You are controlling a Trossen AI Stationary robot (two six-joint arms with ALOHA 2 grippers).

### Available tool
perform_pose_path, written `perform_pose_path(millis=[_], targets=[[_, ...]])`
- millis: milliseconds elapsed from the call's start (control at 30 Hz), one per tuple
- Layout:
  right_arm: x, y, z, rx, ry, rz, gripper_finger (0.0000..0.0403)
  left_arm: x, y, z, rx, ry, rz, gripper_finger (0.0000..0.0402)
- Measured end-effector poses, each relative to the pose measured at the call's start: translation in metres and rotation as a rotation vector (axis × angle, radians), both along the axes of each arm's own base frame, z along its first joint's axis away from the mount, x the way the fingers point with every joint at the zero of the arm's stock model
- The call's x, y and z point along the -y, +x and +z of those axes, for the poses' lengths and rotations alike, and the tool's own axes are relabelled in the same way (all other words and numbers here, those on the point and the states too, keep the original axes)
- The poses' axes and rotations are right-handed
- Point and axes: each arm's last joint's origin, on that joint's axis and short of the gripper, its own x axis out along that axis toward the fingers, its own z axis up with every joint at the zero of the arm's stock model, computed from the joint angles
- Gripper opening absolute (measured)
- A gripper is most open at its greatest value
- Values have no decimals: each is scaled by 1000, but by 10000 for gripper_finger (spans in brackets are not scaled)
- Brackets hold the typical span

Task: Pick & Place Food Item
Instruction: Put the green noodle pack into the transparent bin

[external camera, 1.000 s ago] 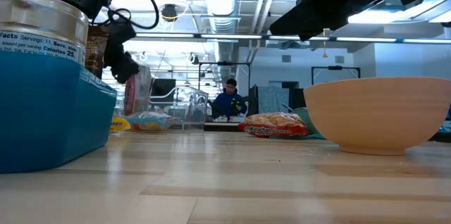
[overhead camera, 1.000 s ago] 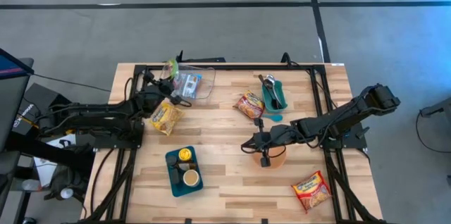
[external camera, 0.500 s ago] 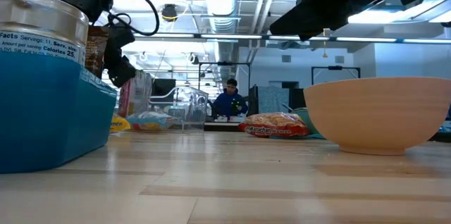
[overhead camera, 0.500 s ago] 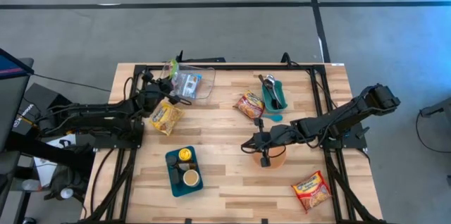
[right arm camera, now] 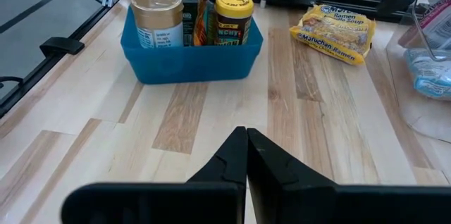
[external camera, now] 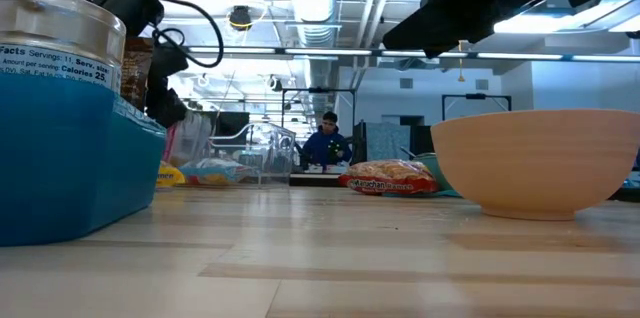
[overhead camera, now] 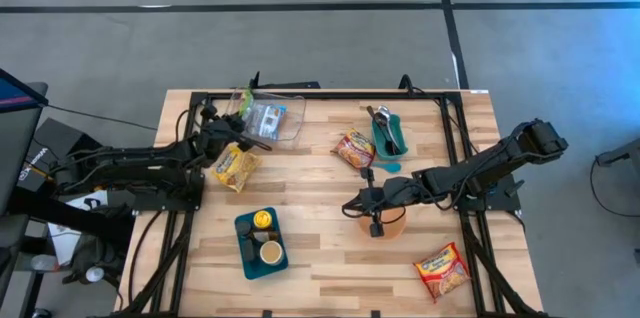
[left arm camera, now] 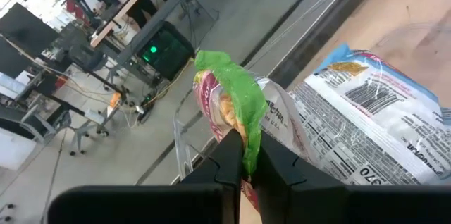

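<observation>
The bench [overhead camera: 320, 248] is wood slats in a black frame, and both arms reach in over it. The left arm stretches toward the far left corner, where a clear bin [overhead camera: 272, 118] holds a blue-and-white packet [left arm camera: 373, 104] showing a barcode. The left claw [overhead camera: 237, 124] is clamped on a bag [left arm camera: 236, 115] with a green top, hanging it right at the bin's edge; since a second ago, the low view shows the bag has sunk and swung leftward behind the blue tub's corner.

The right arm waits mid-bench, its claw [overhead camera: 375, 226] pinched together with nothing in it, over the tan bowl [external camera: 535, 163]. It has not budged.

The blue tub [right arm camera: 190, 58] near the front carries jars; one label reads "Calories 25", another has a yellow lid [right arm camera: 233, 3]. A yellow ramen pack [right arm camera: 335, 25] lies beside the left arm, printed "Ramen Noodle Soup" and "Maruchan". A red ramen pack [overhead camera: 353, 148] sits just by a teal tray [overhead camera: 388, 138] of utensils, another red pack [overhead camera: 442, 268] near the front right corner.

Beyond the bench, a person [external camera: 324, 143] sits in the room.
</observation>
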Motion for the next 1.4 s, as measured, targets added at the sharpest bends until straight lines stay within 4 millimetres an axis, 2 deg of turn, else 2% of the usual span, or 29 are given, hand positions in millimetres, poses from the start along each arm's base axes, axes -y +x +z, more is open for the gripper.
perform_pose_path(millis=[700, 867, 1067, 1400], targets=[[0, 0, 0, -1, 7, -3, 0, -6, -4, 0, 30, -3, 57, 62], [0, 0, 0, -1, 7, -3, 0, -6, -4, 0, 119, -27, 86, 82], [0, 0, 0, -1, 7, -3, 0, -6, -4, 0, 132, -31, 90, 107], [0, 0, 0, -1, 7, -3, 0, -6, -5, 1, 168, -18, 151, 181]])
